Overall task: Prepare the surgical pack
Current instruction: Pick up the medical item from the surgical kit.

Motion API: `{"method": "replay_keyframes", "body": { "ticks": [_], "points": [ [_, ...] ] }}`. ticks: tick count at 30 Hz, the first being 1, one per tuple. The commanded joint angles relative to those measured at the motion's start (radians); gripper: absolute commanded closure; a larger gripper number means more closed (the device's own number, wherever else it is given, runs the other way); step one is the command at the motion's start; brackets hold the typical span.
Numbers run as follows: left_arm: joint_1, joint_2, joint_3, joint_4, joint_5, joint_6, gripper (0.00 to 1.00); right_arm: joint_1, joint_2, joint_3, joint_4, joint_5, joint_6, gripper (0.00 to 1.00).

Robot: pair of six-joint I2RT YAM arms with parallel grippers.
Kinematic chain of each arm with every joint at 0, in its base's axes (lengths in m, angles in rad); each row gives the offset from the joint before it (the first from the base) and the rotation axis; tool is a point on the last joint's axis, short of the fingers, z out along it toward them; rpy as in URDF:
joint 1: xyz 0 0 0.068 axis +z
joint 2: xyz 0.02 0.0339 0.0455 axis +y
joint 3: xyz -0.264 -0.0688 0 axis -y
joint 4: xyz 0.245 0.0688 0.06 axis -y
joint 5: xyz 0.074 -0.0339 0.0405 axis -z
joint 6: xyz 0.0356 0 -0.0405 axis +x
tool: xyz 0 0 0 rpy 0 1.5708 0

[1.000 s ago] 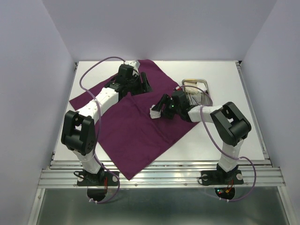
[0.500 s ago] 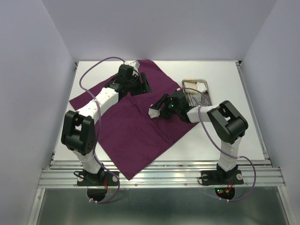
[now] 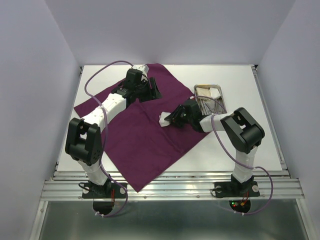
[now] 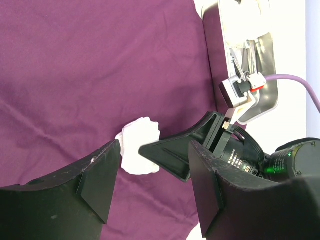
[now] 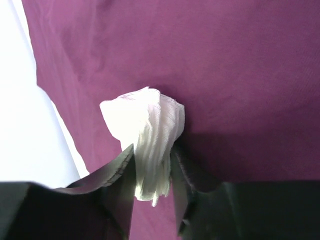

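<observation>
2 fingers of the right hand [image 5: 151, 156] clamp the white gauze wad [image 5: 145, 117] on the purple cloth [image 3: 140, 140], mid-frame in the top view, left of the steel tray [image 3: 207, 85]. Cloth caught in the pinch could drag along; the soft wad could slip. Its long axis runs bottom-to-top in the right wrist view, loose end up. Left hand [image 4: 155, 150]: fingers apart, empty.
</observation>
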Motion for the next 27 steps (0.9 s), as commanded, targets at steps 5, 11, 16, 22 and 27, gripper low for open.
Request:
{"method": "replay_keyframes", "body": {
  "ticks": [5,11,16,22,27],
  "points": [
    [0.002,-0.044,-0.003,0.013,0.006,0.020,0.33,-0.001,0.007,0.004,-0.037,0.011,-0.030,0.78],
    [0.002,-0.045,-0.005,0.011,0.001,0.021,0.33,-0.001,-0.045,0.025,-0.047,0.024,-0.077,0.99],
    [0.009,-0.064,0.002,-0.006,-0.011,0.032,0.33,-0.001,-0.101,0.065,-0.090,0.044,-0.134,0.99],
    [0.052,-0.105,0.005,-0.023,-0.016,0.046,0.33,-0.056,-0.156,0.090,-0.133,-0.008,-0.196,0.99],
    [0.083,-0.127,0.003,-0.032,-0.009,0.055,0.33,-0.131,-0.200,0.111,-0.190,-0.097,-0.272,0.99]
  ]
}}
